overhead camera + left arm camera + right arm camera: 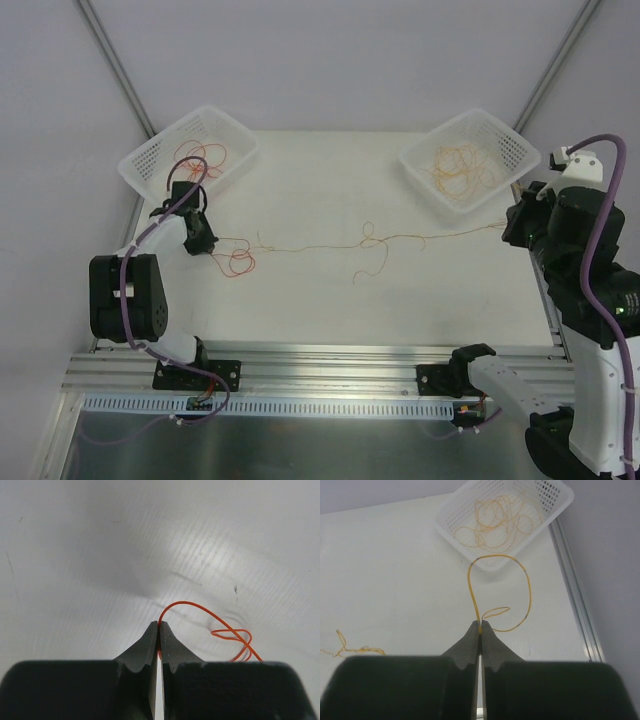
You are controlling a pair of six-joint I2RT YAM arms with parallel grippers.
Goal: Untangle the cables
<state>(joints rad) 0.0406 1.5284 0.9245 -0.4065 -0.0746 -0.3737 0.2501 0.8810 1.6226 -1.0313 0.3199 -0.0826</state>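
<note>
At the left of the top view, my left gripper (203, 243) is pinched shut on the red cable (200, 611), whose loops lie just to its right. From there the orange-yellow cable (310, 246) runs almost level across mid-frame, through a knot (370, 238) a little nearer the right arm. It ends at my right gripper (508, 228), clamped shut on that end. The next pull, I judge, goes along this left-right line.
</note>
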